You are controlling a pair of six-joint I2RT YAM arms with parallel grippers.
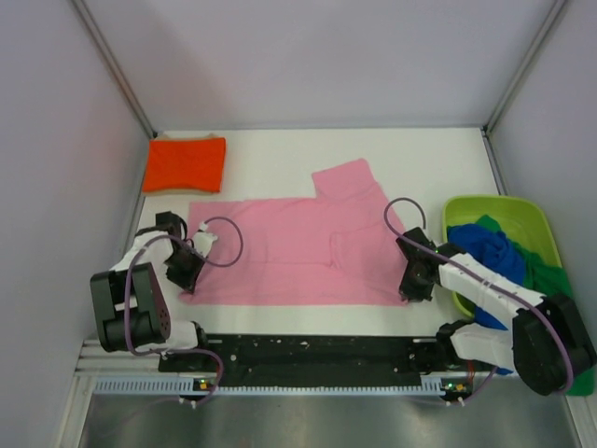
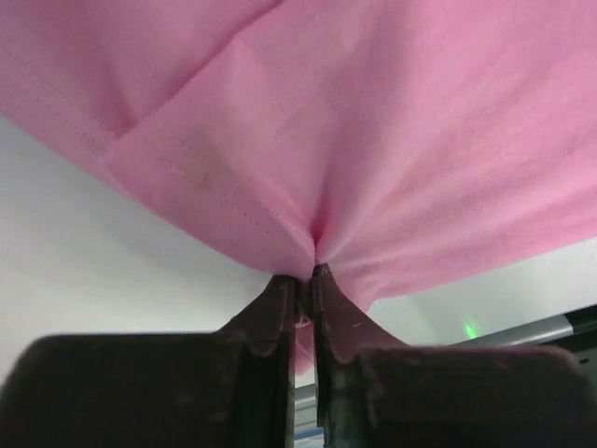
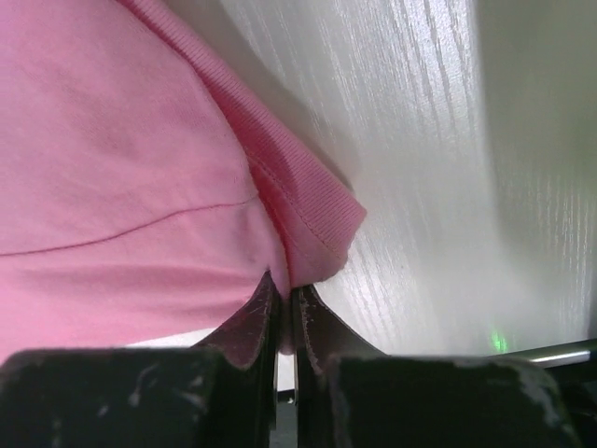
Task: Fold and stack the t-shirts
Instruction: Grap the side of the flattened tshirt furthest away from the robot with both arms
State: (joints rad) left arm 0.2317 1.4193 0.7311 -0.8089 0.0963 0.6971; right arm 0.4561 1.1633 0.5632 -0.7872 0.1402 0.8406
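1. Orange-red t-shirt [image 1: 184,164]: folded, at 10 o'clock on the worktop [image 1: 280,149]; judged the base of the stack.
2. Left tool [image 2: 305,275]: clamped shut on the pink t-shirt's corner at 8 o'clock.
3. Pink t-shirt [image 1: 289,252]: spread flat mid-worktop, one sleeve out at 1 o'clock.
4. Right tool [image 3: 284,291]: pinched on the pink edge at 4 o'clock. Both near corners were held, likely to pull that edge nearer and straighten it.
5. Lime-green tub [image 1: 485,207]: at 3 o'clock, holding the blue t-shirt [image 1: 490,245] and green t-shirt [image 1: 550,273], unfolded.

A lime-green tub [image 1: 466,203] sits at the white table's [image 1: 280,154] right edge, seemingly plastic.
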